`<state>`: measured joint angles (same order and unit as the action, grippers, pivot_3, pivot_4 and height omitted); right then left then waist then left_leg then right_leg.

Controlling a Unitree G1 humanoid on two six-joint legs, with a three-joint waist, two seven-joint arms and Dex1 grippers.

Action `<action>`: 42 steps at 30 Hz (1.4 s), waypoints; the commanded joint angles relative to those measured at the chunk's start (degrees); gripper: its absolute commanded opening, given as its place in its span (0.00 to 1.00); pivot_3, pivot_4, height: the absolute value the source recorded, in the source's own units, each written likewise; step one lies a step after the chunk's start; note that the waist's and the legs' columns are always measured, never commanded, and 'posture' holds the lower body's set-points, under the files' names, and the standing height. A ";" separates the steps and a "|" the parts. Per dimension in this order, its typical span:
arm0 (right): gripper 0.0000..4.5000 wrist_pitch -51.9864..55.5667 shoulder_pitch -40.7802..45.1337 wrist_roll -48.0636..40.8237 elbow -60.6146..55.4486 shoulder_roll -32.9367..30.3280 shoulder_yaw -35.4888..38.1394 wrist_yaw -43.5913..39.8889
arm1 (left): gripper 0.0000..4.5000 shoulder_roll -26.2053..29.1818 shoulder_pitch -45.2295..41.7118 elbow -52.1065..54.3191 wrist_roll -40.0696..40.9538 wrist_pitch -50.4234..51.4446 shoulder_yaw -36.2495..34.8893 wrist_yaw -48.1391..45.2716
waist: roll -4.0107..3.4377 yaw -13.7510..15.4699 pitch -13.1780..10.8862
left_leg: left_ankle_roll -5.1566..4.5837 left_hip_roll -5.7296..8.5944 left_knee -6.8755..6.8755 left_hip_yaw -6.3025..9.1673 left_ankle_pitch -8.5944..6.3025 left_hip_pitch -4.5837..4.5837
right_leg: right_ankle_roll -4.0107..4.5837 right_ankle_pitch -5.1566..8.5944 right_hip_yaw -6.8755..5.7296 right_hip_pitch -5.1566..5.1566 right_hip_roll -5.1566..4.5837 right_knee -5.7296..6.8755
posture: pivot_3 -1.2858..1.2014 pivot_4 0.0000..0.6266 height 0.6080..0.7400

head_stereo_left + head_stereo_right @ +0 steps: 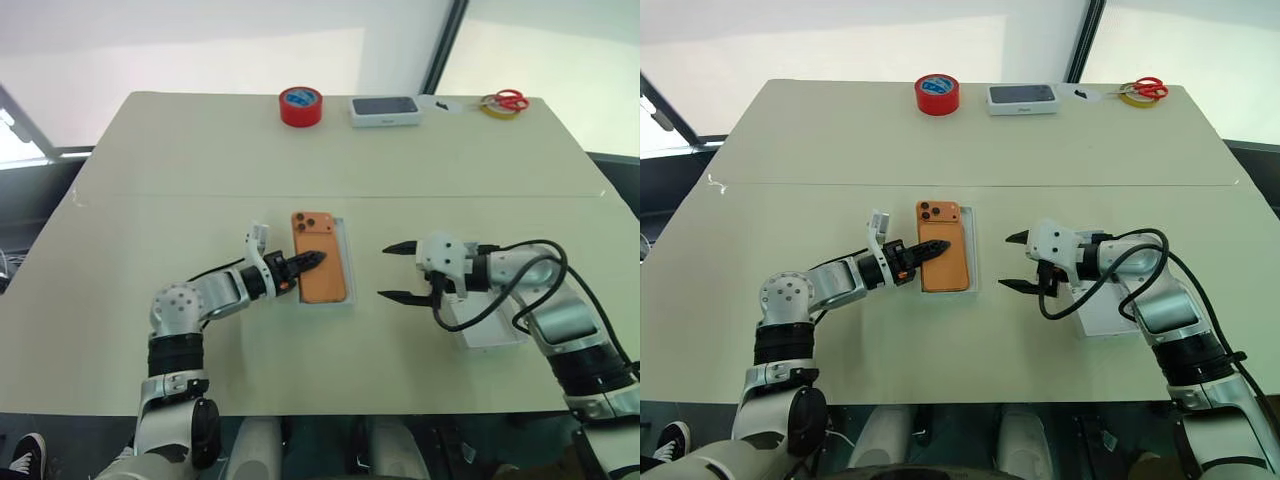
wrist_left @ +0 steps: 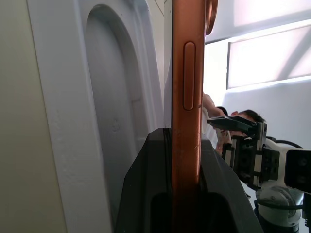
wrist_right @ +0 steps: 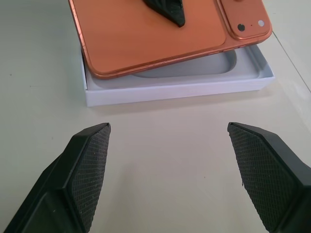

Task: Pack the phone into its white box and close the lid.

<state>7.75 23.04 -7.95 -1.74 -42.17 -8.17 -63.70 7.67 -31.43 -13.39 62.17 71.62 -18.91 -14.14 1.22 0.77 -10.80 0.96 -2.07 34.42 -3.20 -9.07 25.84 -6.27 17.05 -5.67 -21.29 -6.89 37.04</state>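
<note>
The two head cameras look forward and down from above the surface (image 1: 400,160), side by side, and both take in the whole top, from its far edge to both arms. The left wrist camera sits very close, looking along the edge of the phone (image 2: 187,97) toward the right hand (image 2: 233,127). The right wrist camera looks low across the surface at the white box (image 3: 180,90), and both wrist views share that phone.

Far across my table (image 1: 200,150), red tape roll (image 1: 301,106) by its back edge, dark-topped white box (image 1: 384,111) just right of the tape, scissors (image 1: 511,99) with red handles further right, yellow tape ring (image 1: 497,109) touching the scissors
</note>
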 commanded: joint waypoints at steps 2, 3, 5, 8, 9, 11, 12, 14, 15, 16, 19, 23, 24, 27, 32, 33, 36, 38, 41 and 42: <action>0.92 -0.98 -0.22 0.19 -0.59 -0.17 1.06 1.19 | 0.22 1.03 -2.09 -1.46 -1.62 0.17 1.48 -2.84 | 0.00 0.00 0.00 | 0.00 0.00 0.03 0.01 -0.01 0.00 | 0.00 0.00 0.00 0.02 0.00 -0.01 | 0.52 0.24 1.00; 0.92 -1.00 -0.44 0.18 -0.73 -0.18 1.07 1.28 | 0.30 0.81 -2.28 -1.64 -2.24 -0.09 1.87 -2.69 | 0.00 0.05 0.00 | 0.00 0.00 0.03 0.02 -0.01 0.02 | 0.00 0.00 0.00 0.01 0.00 -0.01 | 0.52 0.24 1.00; 0.92 -1.05 -0.80 0.20 -0.99 -0.21 1.04 1.46 | 0.50 0.74 -2.58 -2.09 -2.40 0.72 2.15 -3.11 | 0.00 0.20 0.00 | 0.00 0.00 0.02 0.05 -0.01 0.01 | 0.00 0.00 -0.02 0.06 0.00 -0.02 | 0.52 0.24 1.00; 0.92 -0.95 -1.11 0.16 -1.09 -0.05 1.00 1.87 | 0.83 1.70 -3.15 -0.88 -3.43 2.44 3.39 -2.51 | -0.01 0.03 0.01 | 0.00 0.00 0.04 0.05 -0.01 -0.04 | 0.00 0.00 -0.02 0.12 0.00 -0.02 | 0.52 0.24 1.00; 0.92 -1.05 -1.19 0.25 -0.94 0.10 0.88 2.04 | 0.83 2.25 -3.93 -1.31 -4.57 3.59 3.57 -0.58 | -0.02 -0.01 0.02 | 0.00 0.00 0.04 0.06 -0.01 -0.08 | 0.00 0.00 -0.02 0.14 0.00 -0.01 | 0.52 0.24 1.00; 0.92 -1.35 -1.26 0.44 -0.63 0.36 0.61 2.28 | 0.83 3.56 -5.01 -1.37 -5.06 5.73 3.97 -0.26 | -0.02 -0.12 0.02 | 0.01 -0.03 0.01 0.08 -0.01 -0.18 | 0.00 0.00 -0.02 0.20 0.01 0.00 | 0.52 0.24 1.00; 0.92 -1.46 -1.26 0.52 -0.54 0.51 0.45 2.36 | 0.83 4.20 -5.51 -0.40 -4.96 6.76 3.99 -0.19 | -0.02 -0.21 0.02 | 0.00 -0.04 0.00 0.10 -0.01 -0.20 | 0.00 0.00 0.00 0.19 0.02 0.00 | 0.52 0.24 1.00; 0.92 -1.76 -1.10 0.76 -0.32 0.75 0.12 2.44 | 0.83 5.95 -6.48 1.28 -4.66 8.67 3.63 0.07 | -0.02 -0.25 0.02 | 0.00 -0.05 -0.04 0.12 -0.01 -0.21 | 0.00 0.00 0.02 0.18 0.02 0.00 | 0.52 0.24 1.00; 0.92 -1.90 -1.03 0.87 -0.22 0.83 0.03 2.45 | 0.83 6.71 -6.72 2.00 -4.55 9.00 3.21 0.12 | -0.02 -0.27 0.02 | 0.00 -0.06 -0.05 0.13 -0.01 -0.20 | 0.00 0.00 0.03 0.17 0.03 0.00 | 0.52 0.24 1.00; 0.92 -1.95 -0.96 0.90 -0.12 0.91 0.02 2.45 | 0.83 7.41 -6.95 1.96 -4.39 9.53 2.22 0.61 | -0.03 -0.30 0.02 | 0.01 -0.06 -0.07 0.13 -0.01 -0.22 | 0.00 0.00 0.03 0.16 0.03 0.00 | 0.52 0.24 1.00; 0.92 -2.10 -0.93 0.96 0.32 1.12 -0.03 2.61 | 0.83 9.68 -6.28 3.38 -4.32 9.97 0.47 1.04 | -0.02 -0.32 0.02 | 0.01 -0.07 -0.08 0.14 0.00 -0.27 | 0.00 0.00 0.03 0.18 0.03 0.01 | 0.52 0.24 1.00; 0.92 -1.95 -0.96 1.04 0.26 1.70 -0.40 3.12 | 0.83 12.36 -4.86 6.54 -4.65 10.32 0.78 -0.09 | -0.03 -0.22 0.01 | 0.02 -0.10 -0.10 0.14 -0.01 -0.27 | 0.00 0.00 0.05 0.17 0.04 0.01 | 0.52 0.24 1.00; 0.92 -1.87 -0.90 1.09 0.17 1.96 -0.58 3.27 | 0.83 12.78 -4.77 7.11 -4.64 9.78 0.63 -0.63 | -0.03 -0.14 0.01 | 0.02 -0.10 -0.11 0.13 -0.01 -0.27 | 0.00 0.00 0.05 0.17 0.04 0.00 | 0.52 0.24 1.00; 0.92 -1.35 -0.62 1.18 0.21 2.77 -0.89 3.72 | 0.83 11.73 -5.80 6.16 -3.58 7.55 -2.57 -0.70 | -0.02 0.10 0.00 | 0.03 -0.09 -0.09 0.13 -0.01 -0.21 | 0.00 0.00 0.06 0.12 0.03 -0.01 | 0.52 0.24 1.00; 0.60 -1.01 0.43 1.82 1.06 3.54 -1.32 4.68 | 0.63 11.29 -5.12 6.47 -3.21 5.44 -5.05 -1.68 | -0.02 -0.02 0.00 | 0.02 -0.06 -0.06 0.15 -0.01 -0.12 | 0.00 0.00 0.06 0.08 0.02 -0.02 | 0.52 0.24 1.00; 0.50 -0.99 0.47 1.81 1.04 3.54 -1.42 4.63 | 0.53 11.51 -4.79 6.36 -3.08 5.48 -5.29 -1.78 | -0.02 -0.03 0.00 | 0.02 -0.06 -0.07 0.15 -0.01 -0.12 | 0.00 0.00 0.06 0.07 0.02 -0.01 | 0.52 0.24 1.00; 0.16 -1.84 0.53 2.64 1.34 3.64 -1.83 5.06 | 0.19 12.21 -3.48 7.75 -3.47 6.14 -4.67 -2.00 | -0.02 -0.08 0.00 | 0.02 -0.07 -0.07 0.14 -0.01 -0.12 | 0.00 0.00 0.06 0.07 0.03 -0.01 | 0.52 0.24 1.00; 0.00 -1.88 0.61 2.72 1.35 3.77 -1.96 5.08 | 0.01 12.42 -3.03 8.44 -2.92 6.94 -4.63 -2.41 | -0.02 -0.08 0.00 | 0.02 -0.07 -0.08 0.12 -0.01 -0.12 | 0.00 0.00 0.06 0.06 0.03 0.00 | 0.52 0.24 1.00; 0.00 -2.11 1.06 3.37 1.63 3.97 -2.01 5.63 | 0.01 13.11 -2.62 9.66 -4.20 5.50 -3.79 -2.92 | -0.01 -0.08 0.00 | 0.02 -0.07 -0.07 0.11 0.00 -0.12 | 0.00 0.00 0.05 0.06 0.03 0.01 | 0.52 0.24 1.00; 0.00 -2.40 1.37 3.91 2.03 4.09 -2.01 6.15 | 0.01 13.37 -2.54 9.94 -5.22 4.42 -3.43 -2.78 | -0.01 -0.06 0.00 | 0.02 -0.07 -0.07 0.11 -0.01 -0.12 | 0.00 0.00 0.05 0.06 0.03 0.01 | 0.52 0.24 1.00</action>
<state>6.70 23.04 -4.52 0.44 -38.39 -10.74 -58.44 20.30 -33.59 -5.75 57.59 77.66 -22.59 -16.25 1.20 0.71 -10.80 0.99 -2.14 34.35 -3.10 -9.07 25.72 -6.27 17.05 -5.61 -21.22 -6.86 37.04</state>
